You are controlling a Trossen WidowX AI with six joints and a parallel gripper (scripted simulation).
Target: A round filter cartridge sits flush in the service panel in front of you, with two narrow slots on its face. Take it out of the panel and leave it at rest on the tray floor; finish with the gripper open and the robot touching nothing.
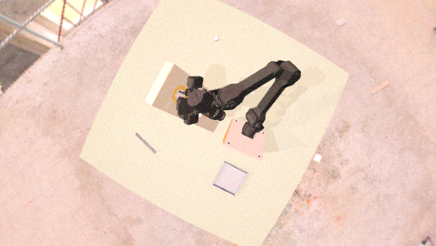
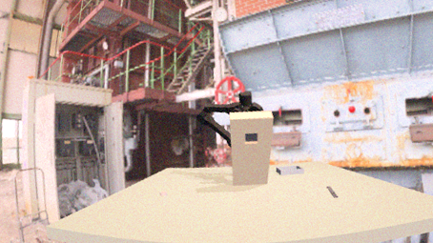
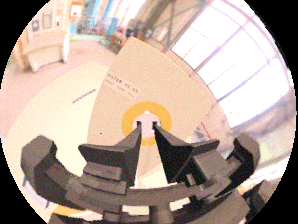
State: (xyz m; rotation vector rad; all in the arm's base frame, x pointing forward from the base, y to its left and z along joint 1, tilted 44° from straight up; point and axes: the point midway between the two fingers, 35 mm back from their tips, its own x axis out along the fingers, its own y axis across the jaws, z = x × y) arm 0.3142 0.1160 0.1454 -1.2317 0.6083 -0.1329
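The round filter cartridge (image 3: 129, 121) (image 1: 177, 93), with an orange rim and a pale face, sits in the tan service panel (image 3: 133, 72) (image 1: 169, 80) (image 2: 247, 157). The panel stands upright on the table. My gripper (image 3: 148, 127) (image 1: 182, 99) points straight at the cartridge. Its two fingertips are at the middle of the cartridge's face, a narrow gap apart, with nothing between them. I cannot tell whether the tips are inside the slots. The tray (image 1: 216, 180) (image 2: 289, 171) is a shallow grey square near the robot's base, with nothing in it.
A thin grey bar (image 1: 145, 142) (image 2: 332, 192) lies flat on the cream table off to the side of the panel. The arm's pink base plate (image 1: 247, 146) is between the panel and the tray. A small white ball (image 1: 216, 38) lies at the table's far side.
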